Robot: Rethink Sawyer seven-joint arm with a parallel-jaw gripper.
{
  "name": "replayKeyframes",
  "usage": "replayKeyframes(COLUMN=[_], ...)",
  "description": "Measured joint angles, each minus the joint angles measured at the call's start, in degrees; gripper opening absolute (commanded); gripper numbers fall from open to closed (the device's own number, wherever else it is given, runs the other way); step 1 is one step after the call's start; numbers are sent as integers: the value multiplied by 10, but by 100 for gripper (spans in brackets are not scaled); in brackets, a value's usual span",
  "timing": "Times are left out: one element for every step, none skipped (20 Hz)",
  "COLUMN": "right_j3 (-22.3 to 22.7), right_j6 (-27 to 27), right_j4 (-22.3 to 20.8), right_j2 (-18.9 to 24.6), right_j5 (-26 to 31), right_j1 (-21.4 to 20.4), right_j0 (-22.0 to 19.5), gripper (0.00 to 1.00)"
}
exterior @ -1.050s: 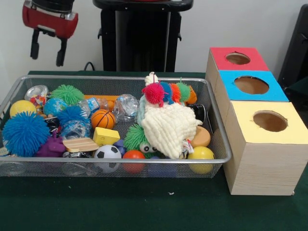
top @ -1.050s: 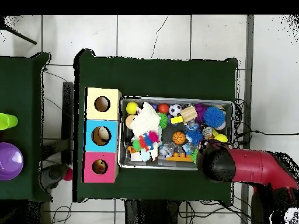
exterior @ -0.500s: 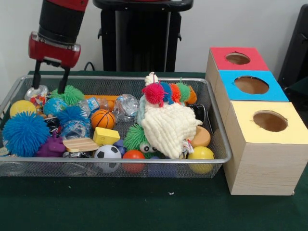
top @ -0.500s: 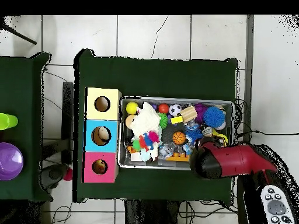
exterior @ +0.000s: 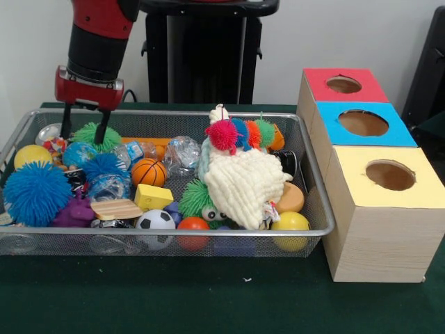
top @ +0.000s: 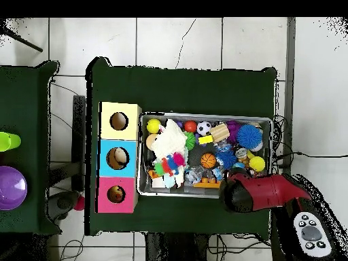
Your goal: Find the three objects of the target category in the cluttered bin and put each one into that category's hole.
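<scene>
- The gripper [exterior: 84,132] is hanging at the upper left of the front view, its fingers [exterior: 102,129] parted and straddling the green spiky ball [exterior: 96,135].
- That ball is lying at the back left of the wire bin [exterior: 316,209], beside a clear ball [exterior: 52,133].
- Judging by this, the picking step is beginning: closing on the ball comes next.
- After that, it is calling for a lift and a carry rightward to the holed boxes [exterior: 368,167]; which hole applies is unclear.

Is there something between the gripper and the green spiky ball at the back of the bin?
Nothing visible. The gripper hangs open with its fingers on either side of the green spiky ball, at the back of the wire bin.
</scene>
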Motion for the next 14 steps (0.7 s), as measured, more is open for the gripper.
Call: replayKeyframes(right_j3=[2,2,7,10,12,16,18,20,24,28,30,32,33,34], right_j6=[0,0,0,0,0,0,0,0,0,0,0,0,0,0], right_j4=[0,0,0,0,0,0,0,0,0,0,0,0,-1,-2], right_j2=[-2,-3,-5,-5,-5,-4,-4,-4,-2,-1,-1,0,1,1], right_j5=[0,0,0,0,0,0,0,0,0,0,0,0,0,0], right_j1=[0,0,-1,-1,-1,-1,-1,-1,-1,-1,-1,-1,-1,0], right_j0=[0,0,-2,-5,-7,-14,-18,-22,-34,-45,-53,-60,-69,-74], gripper=[100,100,100,100,100,100,100,100,100,100,100,100,100,100])
